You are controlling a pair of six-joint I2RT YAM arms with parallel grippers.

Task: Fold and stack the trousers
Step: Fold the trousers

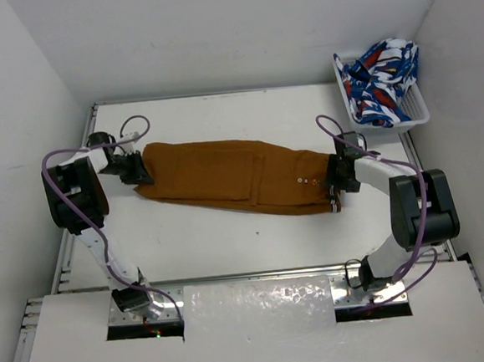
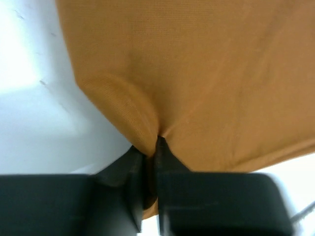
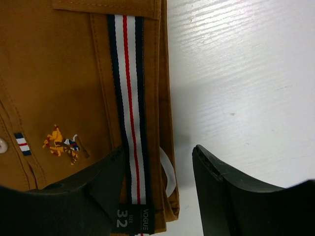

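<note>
Black fingers (image 2: 170, 162) of the left hand (image 2: 150, 157) fill the bottom of its own view. They are pressed together on a fold of the trousers (image 2: 206, 73), and the brown cloth bunches into a little bump right where they pinch it. White counter (image 2: 29, 98) shows beside the cloth.

Seen from above, the trousers lie flat and long across the middle of the counter, going from left to right. The leg end is on the left, where the left hand grips it. The waist end is on the right, with tiny shiny dots (image 1: 302, 179) near it.

The right hand (image 3: 157, 155) is at the waist end. Its two fingers are apart. One finger is over the brown cloth and the other is over the bare counter, with the edge of the waistband between them. A stripe (image 3: 129, 88) of blue, white and red runs along the inside of the waistband, down to a black tag (image 3: 132, 219) with 32 on it. A small stitched picture (image 3: 61, 142) sits beside the stripe.

Far back on the right, a white basket (image 1: 413, 120) holds blue, white and red clothes (image 1: 380, 74), well apart from the trousers.
</note>
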